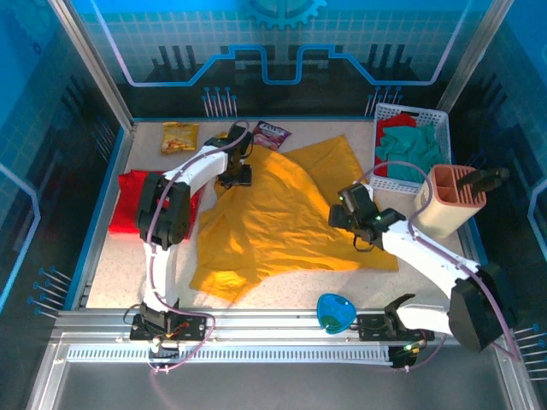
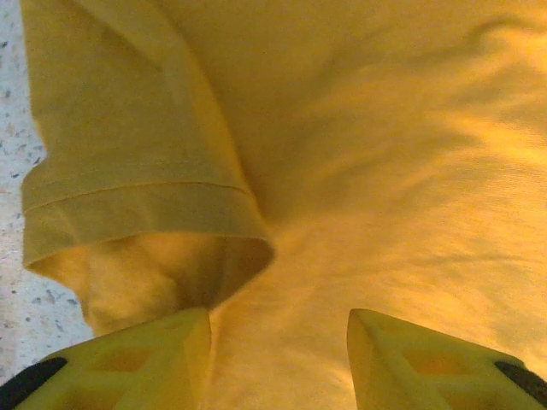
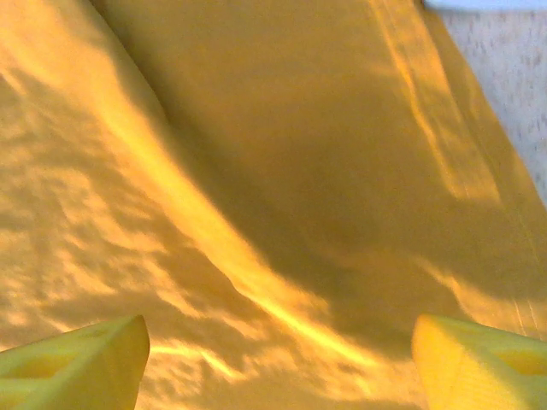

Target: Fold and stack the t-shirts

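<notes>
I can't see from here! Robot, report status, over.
Left end effector open at yellow shirt sleeve. Right end effector open over same shirt. Shirt unfolded, red shirt at left. Packet near far edge.

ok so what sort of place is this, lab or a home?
Likely a robot lab test cell, not a home: aluminium frame with blue panels encloses the table, and the left arm and right arm are bolted to a rail.
</notes>
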